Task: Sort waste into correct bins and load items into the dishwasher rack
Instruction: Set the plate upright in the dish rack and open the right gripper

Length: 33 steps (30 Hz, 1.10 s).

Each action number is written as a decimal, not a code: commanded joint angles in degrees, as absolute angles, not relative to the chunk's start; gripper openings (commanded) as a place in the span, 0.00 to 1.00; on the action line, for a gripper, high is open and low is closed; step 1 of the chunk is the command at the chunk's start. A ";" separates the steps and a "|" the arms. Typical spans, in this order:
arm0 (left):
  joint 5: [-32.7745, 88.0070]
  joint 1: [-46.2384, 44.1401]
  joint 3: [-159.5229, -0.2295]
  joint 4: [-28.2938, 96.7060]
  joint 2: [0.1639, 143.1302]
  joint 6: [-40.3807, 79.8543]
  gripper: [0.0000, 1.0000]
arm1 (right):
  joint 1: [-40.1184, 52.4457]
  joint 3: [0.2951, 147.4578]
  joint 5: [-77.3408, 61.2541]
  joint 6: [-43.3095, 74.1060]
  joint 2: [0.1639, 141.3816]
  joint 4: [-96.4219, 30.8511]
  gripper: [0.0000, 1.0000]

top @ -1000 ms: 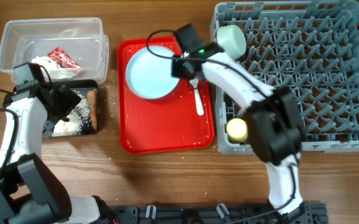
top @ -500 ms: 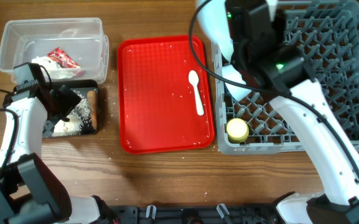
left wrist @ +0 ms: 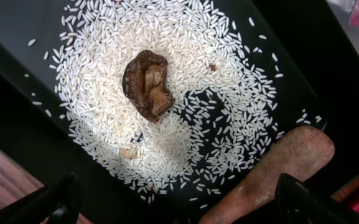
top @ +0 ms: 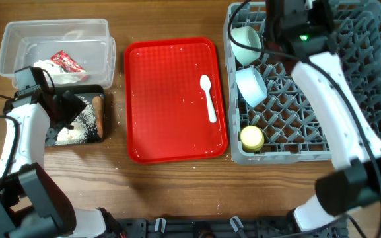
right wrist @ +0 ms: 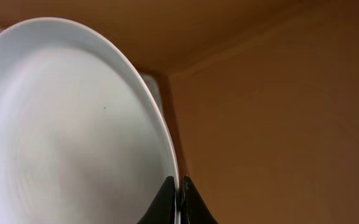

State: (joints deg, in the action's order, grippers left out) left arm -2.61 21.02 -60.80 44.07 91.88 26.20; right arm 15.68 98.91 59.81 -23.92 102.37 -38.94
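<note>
One plate [right wrist: 73, 137] is held on edge; it fills the left half of the right wrist view against a plain orange-brown background. The right gripper [right wrist: 178, 196] is clamped on its lower rim, fingertips pressed together over the edge. The overhead view does not show the plate. There, the right arm [top: 335, 99] reaches over the rack [top: 348, 132] and past the top of the frame, so the plate's position relative to the pegs cannot be told.

Rack contents, on the side nearest the red tray [top: 164, 99]:
- first bowl [top: 246, 43], far corner, tilted;
- second bowl [top: 251, 84], just nearer, tilted;
- cup [top: 251, 137], near corner.

The spoon [top: 208, 98] lies on the red tray near its rack-side edge, bowl end pointing away.

Beyond the red tray, the tub [top: 55, 25] holds the wrapper [top: 67, 61] and tissue [top: 45, 66]. The black tray [left wrist: 17, 31] touches the tub's near side. It holds rice [left wrist: 229, 124], with the lump [left wrist: 148, 84] on the rice and the stick [left wrist: 279, 168] beside it.

The left gripper [left wrist: 182, 200] hovers over the black tray, fingers wide apart, holding nothing.
</note>
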 commanded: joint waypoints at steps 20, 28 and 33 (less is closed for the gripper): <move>-2.37 21.17 -60.62 44.12 91.66 26.11 1.00 | 15.53 102.28 43.48 -18.22 110.85 -49.91 0.99; -2.39 21.17 -60.62 44.12 91.66 26.11 1.00 | 19.79 103.92 -11.84 -11.51 100.40 -53.49 1.00; -2.37 21.17 -60.62 44.12 91.66 26.11 1.00 | 20.47 100.88 -27.14 2.98 103.13 -44.71 0.79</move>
State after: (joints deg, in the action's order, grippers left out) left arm -2.61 21.02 -60.80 44.10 91.88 26.20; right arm 20.34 102.76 -13.21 -8.49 100.60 -47.22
